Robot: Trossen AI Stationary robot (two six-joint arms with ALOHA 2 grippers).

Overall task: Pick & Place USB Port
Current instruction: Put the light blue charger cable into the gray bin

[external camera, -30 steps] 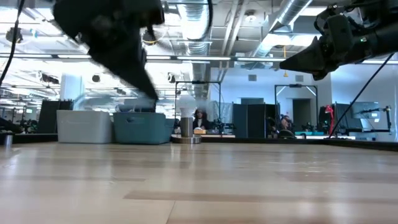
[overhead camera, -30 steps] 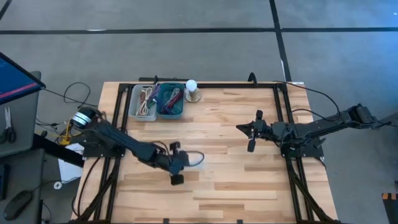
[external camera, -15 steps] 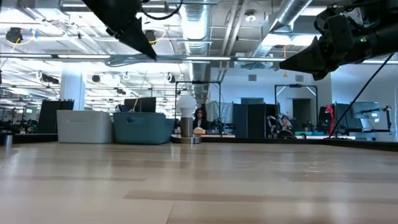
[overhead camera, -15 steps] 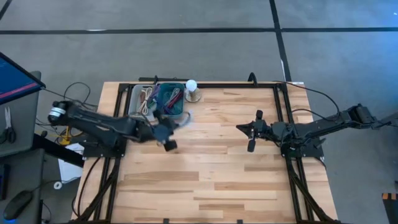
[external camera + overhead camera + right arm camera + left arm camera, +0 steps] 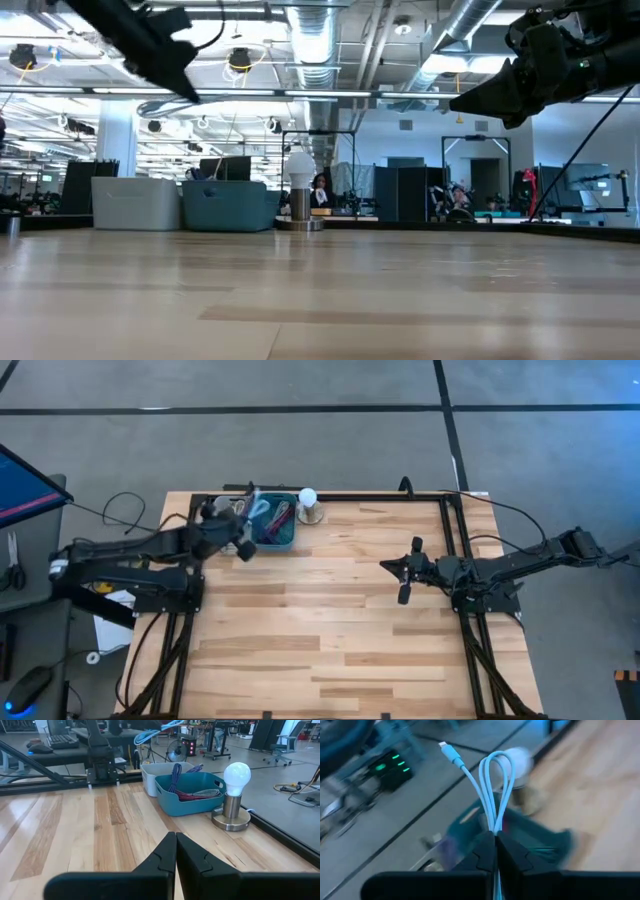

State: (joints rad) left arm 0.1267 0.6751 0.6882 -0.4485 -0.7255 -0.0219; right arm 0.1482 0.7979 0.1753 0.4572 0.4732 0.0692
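Left claw point(image 5: 495, 836) closed tight, looped light-blue USB cable point(image 5: 495, 780) pinched between fingertips; loop and connector end held clear above claw. Claw raised over white bin at far left of table point(image 5: 340, 630), beside teal bin. Other cables seen lying in teal bin. Right claw point(image 5: 388, 567) fully closed, empty, held above table's right side.

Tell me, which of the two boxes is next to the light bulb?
The teal box, holding cables, stands beside the light bulb; the white box sits on its far side.
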